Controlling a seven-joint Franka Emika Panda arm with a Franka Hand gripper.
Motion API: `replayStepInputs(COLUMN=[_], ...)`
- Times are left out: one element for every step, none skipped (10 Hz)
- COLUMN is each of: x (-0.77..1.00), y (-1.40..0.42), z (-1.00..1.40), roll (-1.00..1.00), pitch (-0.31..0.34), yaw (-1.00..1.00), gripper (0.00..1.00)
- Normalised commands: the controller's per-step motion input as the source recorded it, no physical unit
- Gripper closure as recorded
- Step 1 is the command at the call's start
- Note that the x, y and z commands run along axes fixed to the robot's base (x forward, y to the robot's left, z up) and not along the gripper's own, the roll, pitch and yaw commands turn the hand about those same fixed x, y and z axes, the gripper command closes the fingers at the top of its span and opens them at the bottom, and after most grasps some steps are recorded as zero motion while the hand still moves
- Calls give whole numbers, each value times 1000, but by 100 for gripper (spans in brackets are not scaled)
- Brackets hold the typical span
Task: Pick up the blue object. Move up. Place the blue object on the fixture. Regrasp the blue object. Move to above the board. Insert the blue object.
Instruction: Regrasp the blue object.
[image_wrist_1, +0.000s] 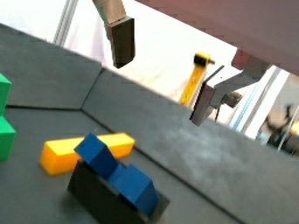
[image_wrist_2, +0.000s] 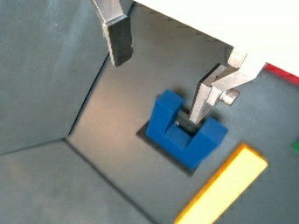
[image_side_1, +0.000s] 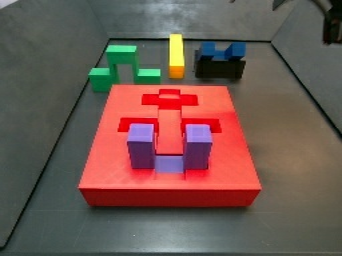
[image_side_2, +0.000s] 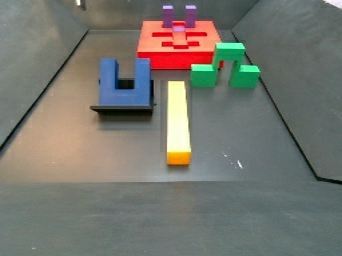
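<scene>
Hidden / cut off:
- Gripper (image_wrist_2: 163, 70): seen in both wrist views only as two fingers; arm body out of frame. In a side view just a dark bit shows at the upper right corner (image_side_1: 329, 22), too cropped to read. Not seen in the other side view.
- Fixture (image_side_2: 123, 107): mostly covered by the blue object; only its black front edge and base show. In a wrist view it is a dark box (image_wrist_1: 100, 197) cut by the frame edge. Recess not visible.
- Board (image_side_1: 167, 185): whole in one side view; in the other, at the far end, partly behind the green block (image_side_2: 221, 65).
- Yellow bar (image_side_2: 175, 122): cut off by frame edge in one wrist view (image_wrist_2: 222, 188).

Task item:
- Blue object (image_side_2: 123, 82): dark navy U-shape, two short prongs w/ a slot between. Rests on top of fixture, near the back wall of the work area, well apart from board. In a side view prongs point up (image_side_1: 222, 49). In a wrist view it sits beneath the fingers, not touched (image_wrist_2: 181, 131).

Gripper state:
- Fingers (image_wrist_2: 117, 39) wide apart, nothing between them; hangs above blue object, clear of it.

Other:
- Purple U-block (image_side_1: 167, 150) seated in board, prongs up.
- Green block beside yellow bar, betw. board and back wall.
- Floor (image_side_2: 80, 170) dark grey.
</scene>
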Motion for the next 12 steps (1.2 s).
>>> replayStepInputs(x=[174, 169, 171, 154, 69, 0, 0, 289, 557, 500, 449, 329], y=[-260, -269, -269, -286, -277, 0, 6, 411, 346, 240, 283, 491], z=[-31, -37, -43, 0, 0, 0, -63, -354, -129, 0, 0, -89], roll=[1000, 1000, 1000, 1000, 791, 14, -26, -791, -957, -1000, -1000, -954], pitch=[226, 229, 231, 249, 223, 0, 0, 0, -163, -443, -554, -489], yaw=[203, 203, 206, 200, 146, 0, 0, -126, -174, -266, -229, -9], gripper=[0, 0, 0, 0, 0, 0, 0, 0, 0, 0, 0, 0])
